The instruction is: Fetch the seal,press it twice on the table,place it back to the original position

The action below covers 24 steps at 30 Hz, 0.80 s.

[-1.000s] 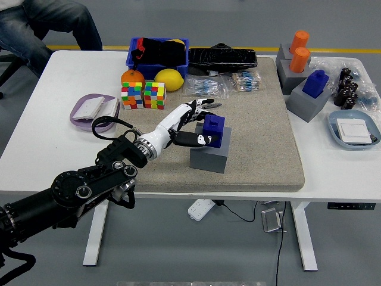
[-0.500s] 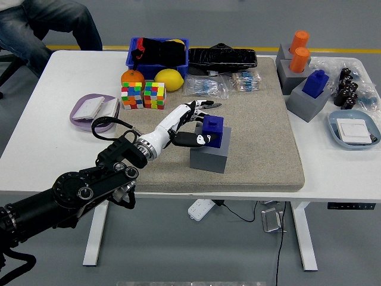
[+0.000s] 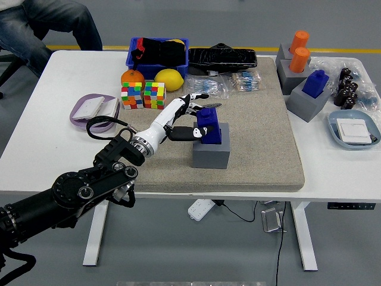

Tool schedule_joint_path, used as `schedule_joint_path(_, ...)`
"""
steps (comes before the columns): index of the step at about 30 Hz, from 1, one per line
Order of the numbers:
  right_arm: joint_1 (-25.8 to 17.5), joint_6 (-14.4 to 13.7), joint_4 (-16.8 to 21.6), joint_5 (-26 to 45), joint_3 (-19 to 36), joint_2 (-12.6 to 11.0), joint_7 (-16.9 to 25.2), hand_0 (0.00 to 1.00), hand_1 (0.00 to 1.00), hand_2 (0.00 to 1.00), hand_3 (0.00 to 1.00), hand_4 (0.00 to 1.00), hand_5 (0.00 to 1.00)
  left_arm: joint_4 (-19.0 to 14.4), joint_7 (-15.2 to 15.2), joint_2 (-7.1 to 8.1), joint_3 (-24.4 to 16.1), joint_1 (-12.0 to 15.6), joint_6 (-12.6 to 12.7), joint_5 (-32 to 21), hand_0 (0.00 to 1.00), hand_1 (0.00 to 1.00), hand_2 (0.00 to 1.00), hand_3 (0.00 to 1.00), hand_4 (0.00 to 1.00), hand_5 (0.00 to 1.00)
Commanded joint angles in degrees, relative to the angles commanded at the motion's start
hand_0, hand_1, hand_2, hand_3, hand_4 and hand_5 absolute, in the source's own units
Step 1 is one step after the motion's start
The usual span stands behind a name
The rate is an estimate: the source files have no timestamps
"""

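A blue seal point(image 3: 209, 125) stands in the top of a grey block point(image 3: 211, 154) on the beige mat point(image 3: 262, 119), near the table's middle. My left hand point(image 3: 200, 120) reaches in from the lower left and is shut on the seal, thumb on its near face and fingers point(image 3: 199, 102) over its far side. The seal leans slightly and looks a little raised; I cannot tell whether its base is out of the block. The right arm is out of view.
Behind the hand are two colourful cubes point(image 3: 143, 95), a lemon point(image 3: 168, 78), an orange point(image 3: 131, 76) and a blue bin point(image 3: 157, 50). A purple dish point(image 3: 93, 111) lies at left. Another blue seal point(image 3: 315, 83) and orange seals point(image 3: 299, 50) on grey blocks stand far right. A seated person's leg point(image 3: 41, 24) shows at top left.
My left hand has moved slightly left and up with the seal. The grey block has turned square to the table edge and shifted a little under it.
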Motion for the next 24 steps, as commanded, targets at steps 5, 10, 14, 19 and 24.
schedule_joint_path(5,0.1,-0.01,0.0,0.04,-0.06,0.0,0.01,0.923,0.768,0.768,0.778,0.82,0.458,-0.22,0.13,0.07,-0.04,0.03,-0.45,-0.27,0.777,0.465,0.443,0.834,0.614,0.002)
schedule_joint_path(10,0.14,0.0,0.03,0.06,-0.14,0.02,0.01,0.923,0.768,0.767,0.778,0.821,0.458,-0.72,0.24,0.09,-0.41,0.14,-0.96,-0.46,0.777,0.461,0.438,0.836,0.605,0.002)
schedule_joint_path(14,0.13,0.0,0.01,0.05,-0.27,0.02,0.02,0.924,0.768,0.768,0.777,0.82,0.458,-1.43,0.08,0.28,-1.42,0.07,-1.25,-0.92,0.776,0.457,0.438,0.837,0.609,0.002)
schedule_joint_path(19,0.03,0.01,0.01,0.07,-0.5,0.04,0.03,0.924,0.768,0.768,0.777,0.82,0.458,-2.53,-0.31,0.52,-2.93,-0.11,-1.24,-1.29,0.776,0.457,0.438,0.837,0.609,0.002)
schedule_joint_path(24,0.03,0.02,0.06,0.06,-0.57,0.04,0.04,0.924,0.768,0.768,0.778,0.821,0.457,-3.42,-0.34,0.77,-4.22,-0.31,-1.19,-0.64,0.777,0.457,0.437,0.836,0.614,0.002)
